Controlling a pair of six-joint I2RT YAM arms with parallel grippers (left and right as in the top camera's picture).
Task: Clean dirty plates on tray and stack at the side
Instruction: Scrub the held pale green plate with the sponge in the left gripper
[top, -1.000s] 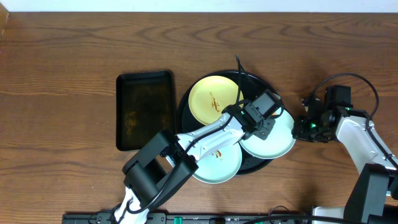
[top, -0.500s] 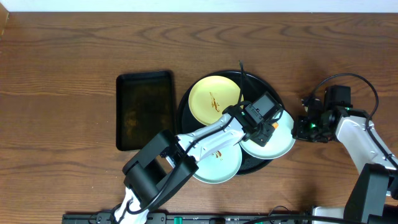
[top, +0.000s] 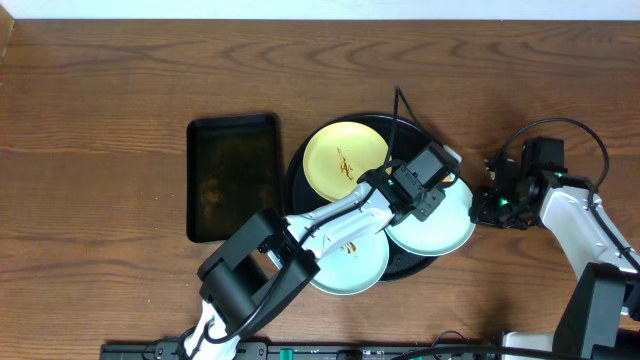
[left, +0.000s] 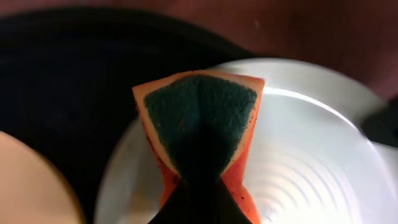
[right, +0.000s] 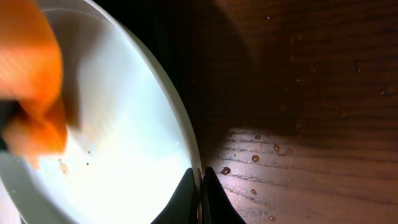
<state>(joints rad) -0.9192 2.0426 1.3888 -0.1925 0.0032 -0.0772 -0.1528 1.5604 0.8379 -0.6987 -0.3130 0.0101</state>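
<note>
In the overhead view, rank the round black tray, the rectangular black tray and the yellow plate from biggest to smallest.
1. Round black tray
2. Rectangular black tray
3. Yellow plate
All lie about equally far from the camera, so the ranking holds.

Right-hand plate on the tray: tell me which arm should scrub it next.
Left. The left gripper is shut on the sponge, directly over that plate. The right gripper pinches the plate's rim at its outer edge, so it probably serves better as the steadying hold.
</note>
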